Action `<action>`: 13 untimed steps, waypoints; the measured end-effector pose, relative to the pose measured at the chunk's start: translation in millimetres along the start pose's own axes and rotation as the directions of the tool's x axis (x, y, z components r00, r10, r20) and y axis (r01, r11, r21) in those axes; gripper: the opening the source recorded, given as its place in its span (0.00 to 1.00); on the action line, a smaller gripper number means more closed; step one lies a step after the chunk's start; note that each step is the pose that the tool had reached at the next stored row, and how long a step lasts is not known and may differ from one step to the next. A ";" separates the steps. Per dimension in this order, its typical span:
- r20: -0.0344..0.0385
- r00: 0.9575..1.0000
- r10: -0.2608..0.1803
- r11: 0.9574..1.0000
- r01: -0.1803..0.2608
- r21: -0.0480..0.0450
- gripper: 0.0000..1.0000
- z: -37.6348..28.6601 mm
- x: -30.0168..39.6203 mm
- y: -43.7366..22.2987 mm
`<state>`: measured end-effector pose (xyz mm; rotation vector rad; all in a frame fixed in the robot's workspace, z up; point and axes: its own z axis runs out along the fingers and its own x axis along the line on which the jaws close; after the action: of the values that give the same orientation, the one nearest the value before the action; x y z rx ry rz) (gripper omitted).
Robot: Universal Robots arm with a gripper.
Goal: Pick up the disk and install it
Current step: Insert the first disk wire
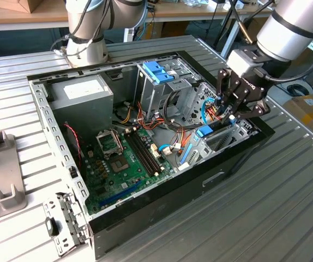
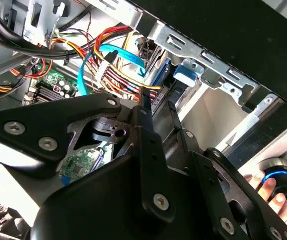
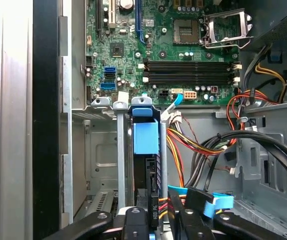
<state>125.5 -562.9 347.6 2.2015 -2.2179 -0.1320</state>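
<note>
Standing disk (image 3: 146, 165) between tool (image 3: 153, 216) fingers

The exterior view looked down from high on the open computer case (image 1: 145, 136); both wrist views peered closely inside it, sharing its coloured cables (image 2: 123, 75).

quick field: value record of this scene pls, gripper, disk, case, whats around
gripper: over the open computer case's drive bay, at the exterior view's right
disk: standing on edge in the bay slot, blue bracket on its end
fingers: either side of the disk's near edge
computer case: lying open on the metal table
motherboard: exposed, memory slots bare
power supply: grey box, white label
</note>
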 end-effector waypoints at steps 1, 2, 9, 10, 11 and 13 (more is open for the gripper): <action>0.000 1.000 0.000 1.000 0.000 0.000 0.30 -1.6 -0.1 0.1; 0.001 1.000 0.000 1.000 0.000 0.000 0.30 -5.1 -0.3 0.4; 0.010 1.000 -0.001 1.000 0.001 -0.001 0.10 -9.0 -1.8 0.0; 0.011 1.000 -0.001 1.000 0.001 -0.001 0.10 -9.0 -1.8 -0.5; 0.012 1.000 -0.001 1.000 0.001 -0.002 0.10 -9.0 -1.8 -1.0; 0.013 1.000 0.000 1.000 0.001 -0.008 0.10 -9.1 -1.8 -6.3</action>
<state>132.4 -561.6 356.3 2.2034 -2.2193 -0.1554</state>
